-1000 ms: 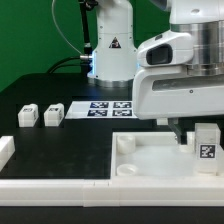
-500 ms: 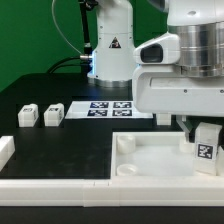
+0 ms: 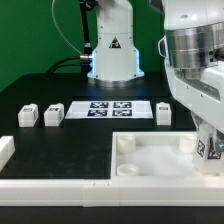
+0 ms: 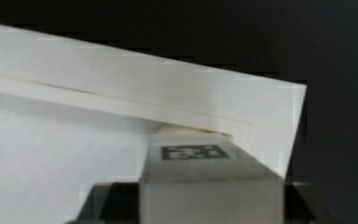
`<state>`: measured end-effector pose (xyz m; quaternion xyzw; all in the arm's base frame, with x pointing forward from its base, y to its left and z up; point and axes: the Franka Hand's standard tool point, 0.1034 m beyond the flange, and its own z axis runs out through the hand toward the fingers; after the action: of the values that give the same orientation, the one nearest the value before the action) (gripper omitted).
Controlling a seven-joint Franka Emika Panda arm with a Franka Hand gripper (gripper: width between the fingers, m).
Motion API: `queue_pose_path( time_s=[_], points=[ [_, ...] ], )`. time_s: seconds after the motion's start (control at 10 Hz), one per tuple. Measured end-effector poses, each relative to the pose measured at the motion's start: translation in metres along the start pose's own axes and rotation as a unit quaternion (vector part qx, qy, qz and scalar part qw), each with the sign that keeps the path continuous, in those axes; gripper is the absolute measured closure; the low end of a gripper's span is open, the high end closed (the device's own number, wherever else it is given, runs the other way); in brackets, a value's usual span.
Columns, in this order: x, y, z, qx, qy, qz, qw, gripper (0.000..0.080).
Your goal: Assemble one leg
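My gripper [image 3: 206,138] is shut on a leg [image 3: 213,150], a small white block with a black-and-white marker, at the right corner of the large white tray-like piece [image 3: 150,165]. In the wrist view the leg [image 4: 208,180] fills the space between my dark fingers [image 4: 115,206], marker on an upright side, right over the tray piece's corner [image 4: 140,80]. I cannot tell whether the leg touches the tray piece. Two more legs [image 3: 27,116] [image 3: 52,116] stand at the exterior view's left. Another leg [image 3: 164,112] stands behind the tray piece.
The marker board [image 3: 108,107] lies in the middle, before the robot base [image 3: 112,55]. A white bar [image 3: 5,150] sits at the left edge and a long white bar [image 3: 90,190] lies along the front.
My gripper has turned in place, with the leg still at the tray piece's right corner. The leg behind the tray piece is now uncovered.
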<state>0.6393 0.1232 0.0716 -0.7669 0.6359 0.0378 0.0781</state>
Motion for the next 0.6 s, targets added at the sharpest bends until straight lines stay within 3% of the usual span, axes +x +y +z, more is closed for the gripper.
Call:
queue_pose_path(
  time_s=[0.2,0.3,0.4,0.5,0.6],
  points=[
    [0.0003,0.0006,0.0000,-0.001,0.000,-0.038,0.999,0.0502],
    [0.0024,0.0012,0.0003,-0.002,0.000,-0.115,0.993,0.0413],
    [0.0029,0.0015,-0.0003,-0.006,0.002,-0.200,0.980,0.0413],
    [0.0024,0.0010,-0.0010,-0.011,0.007,-0.301,0.953,0.0243],
    [0.0034,0.0013,-0.0003,-0.011,0.007,-0.344,0.939,0.0171]
  ],
)
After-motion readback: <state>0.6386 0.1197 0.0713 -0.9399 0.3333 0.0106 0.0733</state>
